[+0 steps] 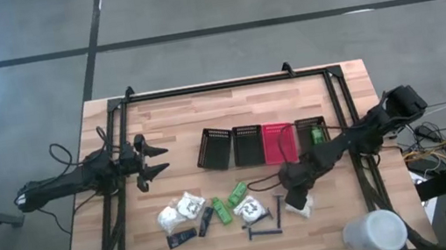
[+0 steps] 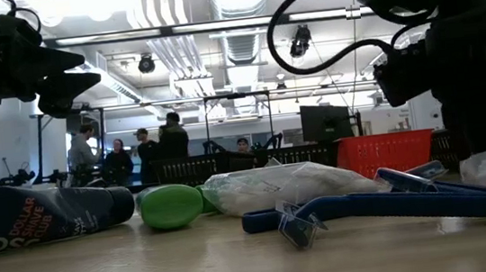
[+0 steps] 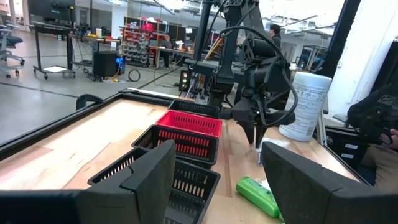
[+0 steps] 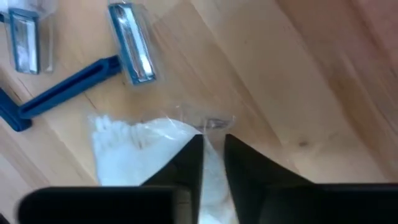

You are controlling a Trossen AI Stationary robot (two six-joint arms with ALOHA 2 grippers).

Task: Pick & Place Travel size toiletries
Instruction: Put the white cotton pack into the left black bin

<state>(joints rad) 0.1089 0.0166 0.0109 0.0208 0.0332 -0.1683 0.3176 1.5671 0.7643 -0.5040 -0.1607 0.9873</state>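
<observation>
4 mesh bins sit in a row near the middle of the tabletop (image 1: 203, 110): 2 black bins (image 1: 216, 148) on the left, a red bin (image 1: 278, 142) next, and a last black bin (image 1: 311, 132) at the right end. That right-end bin holds 1 green bottle (image 1: 318, 136); nothing shows inside the other 3 from above.

The right tool (image 1: 297, 195) is down on the tabletop in front of the red bin, toward the near edge, its 2 fingers pinched almost together on a white crinkly packet (image 4: 134, 152). Just beside that packet lie blue-handled razors (image 4: 68, 84), 1 with a clear cap over its head.

The rest of the toiletries are scattered along the near edge: 2 more white packets (image 1: 178, 210), 2 dark tubes (image 1: 180, 237), more green bottles (image 1: 235, 197) and another white packet (image 1: 253, 212).

A large white cup (image 1: 375, 233) stands at the near right corner, well apart from the bins.

The left tool (image 1: 150, 161) hangs over the left part of the tabletop, fingers spread and holding nothing.
</observation>
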